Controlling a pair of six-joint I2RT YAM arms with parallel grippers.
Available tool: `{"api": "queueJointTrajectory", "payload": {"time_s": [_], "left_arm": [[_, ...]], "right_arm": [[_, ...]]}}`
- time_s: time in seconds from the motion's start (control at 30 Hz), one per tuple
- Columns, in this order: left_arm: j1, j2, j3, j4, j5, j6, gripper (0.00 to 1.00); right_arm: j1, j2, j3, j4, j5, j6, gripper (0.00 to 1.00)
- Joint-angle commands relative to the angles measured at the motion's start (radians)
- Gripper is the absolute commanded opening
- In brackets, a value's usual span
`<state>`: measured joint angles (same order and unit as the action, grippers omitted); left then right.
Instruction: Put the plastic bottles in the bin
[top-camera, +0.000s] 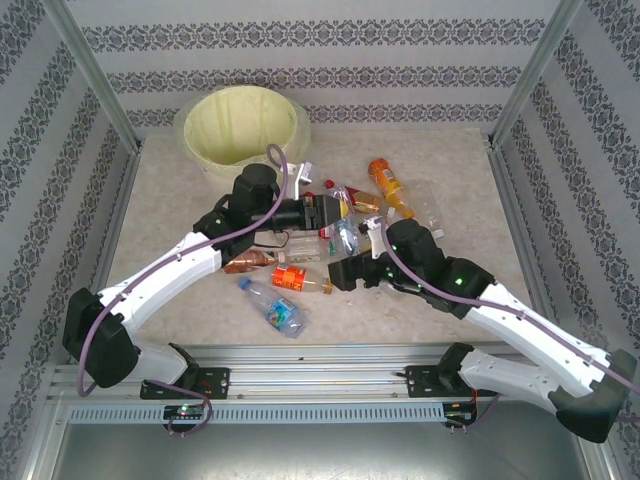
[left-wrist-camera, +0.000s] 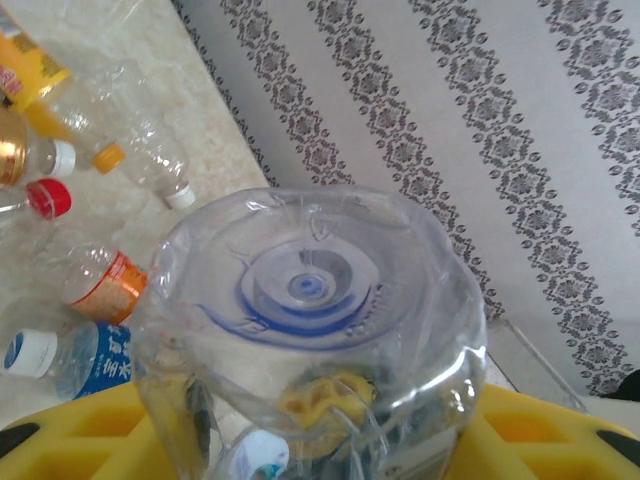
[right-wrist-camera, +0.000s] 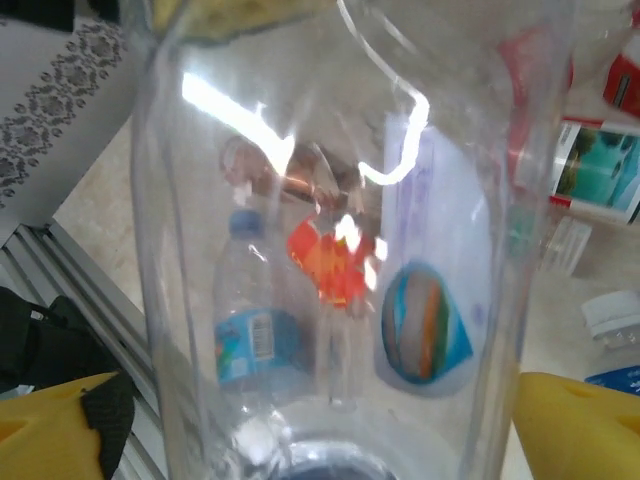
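The cream bin (top-camera: 297, 118) with its pale yellow liner stands at the back left. Several plastic bottles lie mid-table: an orange one (top-camera: 388, 185), a red-labelled one (top-camera: 298, 279), a blue-labelled one (top-camera: 283, 312). My left gripper (top-camera: 322, 212) reaches over the pile, shut on a clear bottle (left-wrist-camera: 310, 300) whose base faces its camera, between the yellow fingers (left-wrist-camera: 90, 430). My right gripper (top-camera: 340, 272) sits just right of the red-labelled bottle. It is open (right-wrist-camera: 320, 440), with a clear bottle (right-wrist-camera: 330, 200) standing between its wide-apart fingers (right-wrist-camera: 580, 430).
Patterned walls close in the table on three sides. A metal rail (top-camera: 320, 365) runs along the near edge. More bottles lie left of the left gripper: blue-labelled (left-wrist-camera: 80, 358), orange-labelled (left-wrist-camera: 105, 285), red-capped (left-wrist-camera: 48, 198). Bare tabletop (top-camera: 170, 190) lies between the pile and the bin.
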<state>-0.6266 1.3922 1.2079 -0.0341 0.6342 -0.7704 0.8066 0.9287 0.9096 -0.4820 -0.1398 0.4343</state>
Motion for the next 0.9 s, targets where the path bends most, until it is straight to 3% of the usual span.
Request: {"api": "queueJointTrajectory", "payload": {"time_s": [0.0,0.37,0.87], "left_arm": [[0.005,0.024,0.1,-0.104,-0.016,0.075,0.55],[0.057,0.168,0.534,-0.479,-0.112,0.299,0.55],[0.204,0.367,1.069,-0.816,-0.338,0.507,0.55]], "right_arm": [[-0.008,-0.059,0.025,-0.02,0.05,-0.028,0.98],[-0.008,-0.284,0.122,0.049,0.189,-0.08,0.98],[-0.009,-0.233,0.263,0.181,0.119,-0.173,0.98]]}}
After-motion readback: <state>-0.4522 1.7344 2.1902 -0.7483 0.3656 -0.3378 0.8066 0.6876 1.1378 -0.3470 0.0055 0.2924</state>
